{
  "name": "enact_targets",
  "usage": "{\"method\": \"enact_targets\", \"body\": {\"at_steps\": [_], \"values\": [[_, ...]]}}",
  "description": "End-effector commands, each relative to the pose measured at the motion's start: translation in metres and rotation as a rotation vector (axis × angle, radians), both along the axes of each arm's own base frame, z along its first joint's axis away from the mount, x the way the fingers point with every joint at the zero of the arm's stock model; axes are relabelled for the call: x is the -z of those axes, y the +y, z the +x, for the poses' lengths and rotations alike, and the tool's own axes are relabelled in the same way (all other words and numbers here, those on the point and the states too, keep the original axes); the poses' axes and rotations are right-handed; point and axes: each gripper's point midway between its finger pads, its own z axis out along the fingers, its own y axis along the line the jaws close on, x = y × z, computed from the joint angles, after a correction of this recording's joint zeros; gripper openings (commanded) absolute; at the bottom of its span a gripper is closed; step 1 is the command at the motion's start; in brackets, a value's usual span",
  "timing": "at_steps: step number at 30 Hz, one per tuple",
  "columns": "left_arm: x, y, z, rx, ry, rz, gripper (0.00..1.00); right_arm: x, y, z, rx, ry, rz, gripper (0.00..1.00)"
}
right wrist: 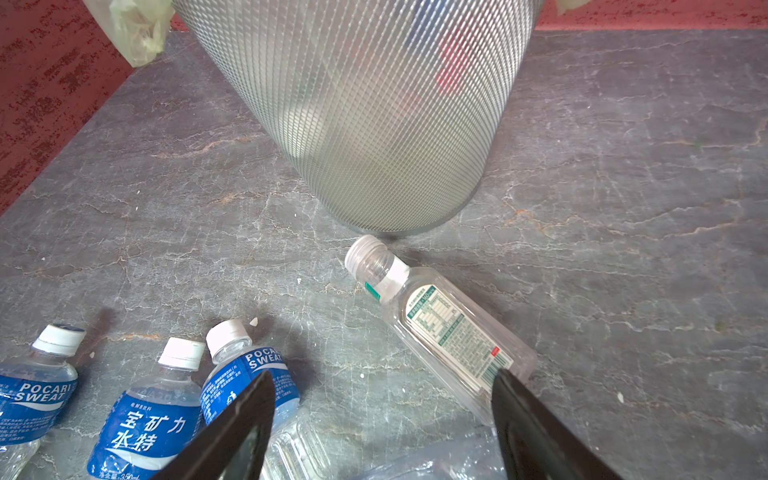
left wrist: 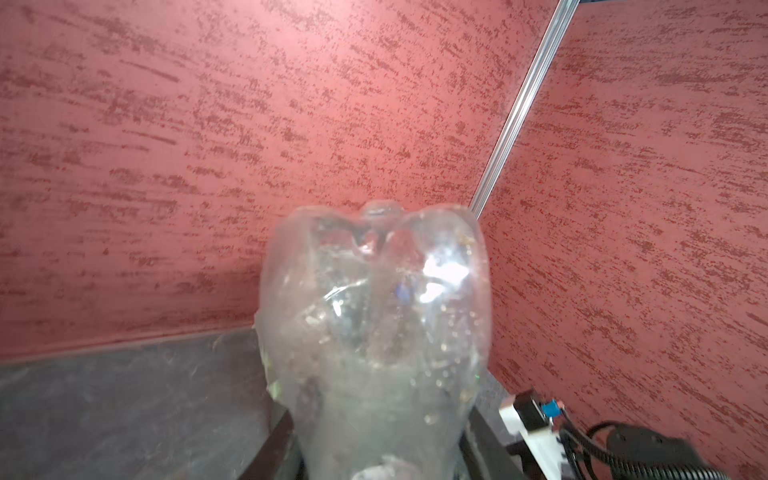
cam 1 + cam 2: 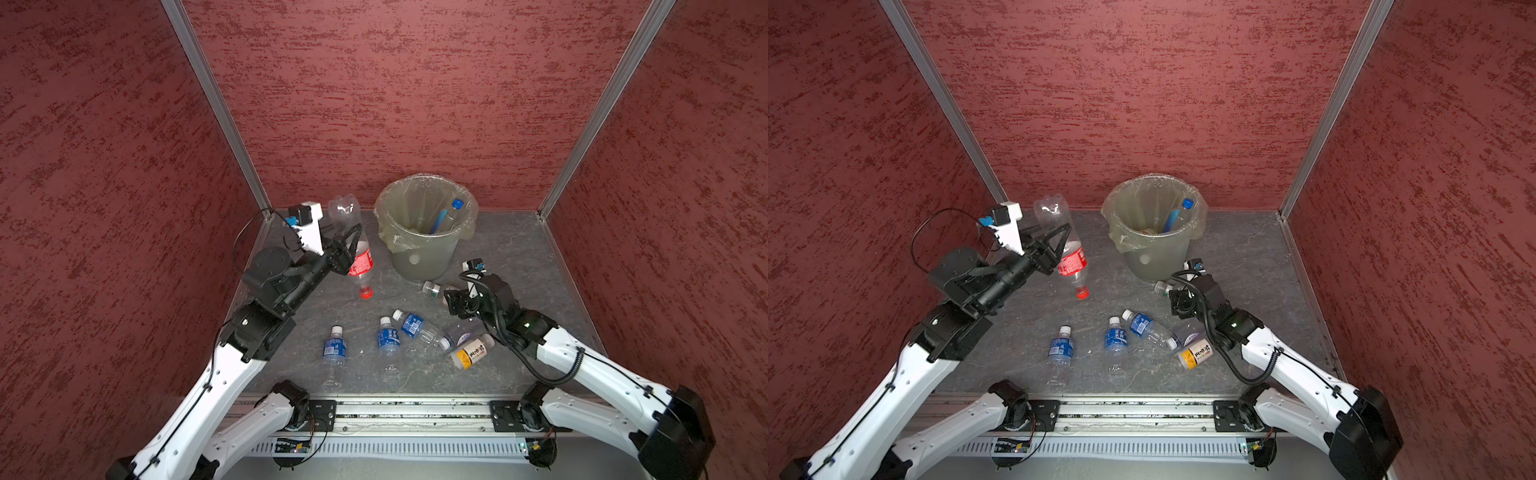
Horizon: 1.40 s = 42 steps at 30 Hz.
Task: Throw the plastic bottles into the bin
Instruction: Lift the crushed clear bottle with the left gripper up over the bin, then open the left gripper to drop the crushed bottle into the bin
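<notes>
- Left end effector point(image 3: 352, 241) is clenched on the red-label bottle point(image 3: 360, 262), held cap down and base up. It is left of the bin point(image 3: 419, 257) and not over the rim.
- Right end effector point(image 1: 382, 374) is spread wide and grasps nothing. It sits low over the green-print bottle point(image 1: 440, 328), which lies by the bin's foot.
- Judged step: carrying to the bin. The next move calls for lifting the bottle across above the rim, then releasing it.
- Blue-label bottles point(image 3: 388, 336) and a yellow-label bottle point(image 3: 471, 353) lie loose on the table point(image 3: 519, 249). A blue-capped bottle point(image 3: 451, 214) is in the bin.
</notes>
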Motion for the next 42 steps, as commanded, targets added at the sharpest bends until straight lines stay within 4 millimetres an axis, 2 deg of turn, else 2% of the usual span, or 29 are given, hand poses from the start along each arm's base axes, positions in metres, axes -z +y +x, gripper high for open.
{"method": "enact_targets", "body": {"at_steps": [1, 5, 6, 7, 10, 11, 12, 14, 23, 28, 38, 42], "values": [[-0.048, -0.022, 0.024, 0.037, -0.14, -0.014, 0.46, -0.01, 0.003, 0.001, -0.002, -0.024, 0.023, 0.82], [-0.081, -0.059, 0.085, 0.072, -0.178, -0.023, 0.46, -0.011, 0.003, 0.001, -0.005, -0.024, 0.027, 0.82], [-0.084, -0.069, 0.106, 0.072, -0.176, -0.02, 0.48, -0.012, 0.003, 0.001, -0.005, -0.025, 0.028, 0.82], [-0.084, -0.079, 0.127, 0.077, -0.167, -0.006, 0.55, -0.013, 0.003, 0.0, -0.005, -0.026, 0.03, 0.82], [-0.065, -0.094, 0.194, 0.054, -0.089, 0.031, 1.0, -0.016, 0.004, -0.001, -0.011, -0.026, 0.04, 0.82], [-0.052, -0.097, 0.216, 0.07, -0.037, 0.022, 1.0, -0.017, 0.004, -0.001, -0.012, -0.025, 0.042, 0.82], [-0.048, -0.096, 0.228, 0.09, -0.002, 0.004, 1.0, -0.017, 0.004, -0.002, -0.012, -0.023, 0.044, 0.82], [-0.042, -0.097, 0.238, 0.104, 0.024, -0.014, 1.0, -0.019, 0.004, -0.003, -0.014, -0.025, 0.052, 0.82], [-0.046, -0.092, 0.203, 0.112, -0.022, 0.008, 1.0, -0.014, 0.004, -0.003, -0.009, -0.017, 0.047, 0.83], [-0.035, -0.084, 0.181, 0.111, -0.018, 0.023, 1.0, -0.008, 0.006, -0.004, -0.02, 0.005, 0.046, 0.83], [-0.009, -0.053, 0.128, 0.065, 0.018, 0.055, 1.0, 0.003, 0.009, -0.006, -0.009, 0.058, 0.017, 0.84], [0.014, -0.039, 0.106, 0.047, 0.055, 0.054, 0.99, 0.008, 0.005, -0.005, 0.009, 0.078, -0.028, 0.84]]}}
